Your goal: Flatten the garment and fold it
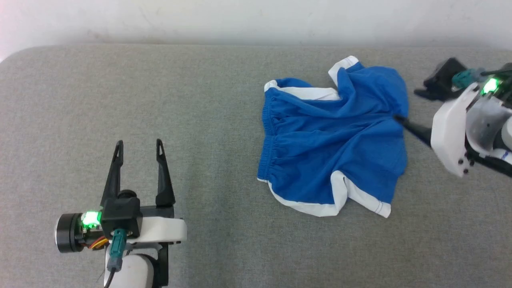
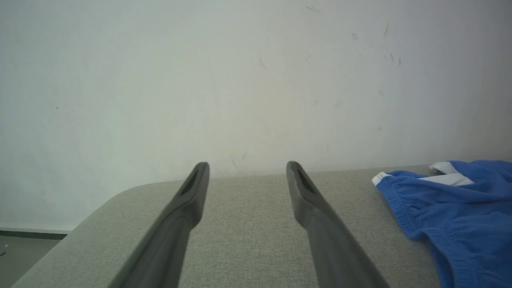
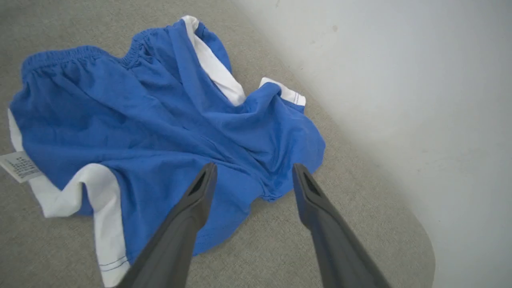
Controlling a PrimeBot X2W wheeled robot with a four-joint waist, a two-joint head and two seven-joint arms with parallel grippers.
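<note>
Head view: your left gripper (image 1: 139, 146) is resting wide open, empty, fingers pointing up; right gripper (image 3: 254, 172) is pointing sideways at shorts (image 1: 328, 160), spread open, gripping nothing.

One pair blue shorts (image 1: 328, 148). One white care tag (image 3: 18, 166) on it. Two grippers: left gripper (image 1: 139, 143), right gripper (image 3: 254, 168). Dark fingers (image 2: 180, 216): two per gripper, four in all. Two green wrist lights (image 1: 91, 218). One grey surface (image 1: 200, 100). One white wall (image 2: 200, 80).
</note>
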